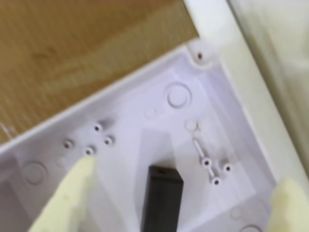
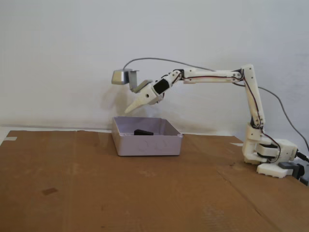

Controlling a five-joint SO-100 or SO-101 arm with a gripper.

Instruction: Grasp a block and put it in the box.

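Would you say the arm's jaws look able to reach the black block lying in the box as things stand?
Probably yes. The gripper hangs open above the box, and in the wrist view the block lies on the box floor between the two fingertips, with nothing covering it. The low walls look unlikely to hinder a straight descent.

In the fixed view the box (image 2: 147, 142) sits on the table (image 2: 96, 193), left of the arm base (image 2: 268, 154). The block (image 2: 143, 131) lies inside the box, on its floor. The gripper (image 2: 129, 110) hangs above the box, apart from the block. The wrist view shows the block (image 1: 161, 195) between the two fingers (image 1: 67, 198), below them.
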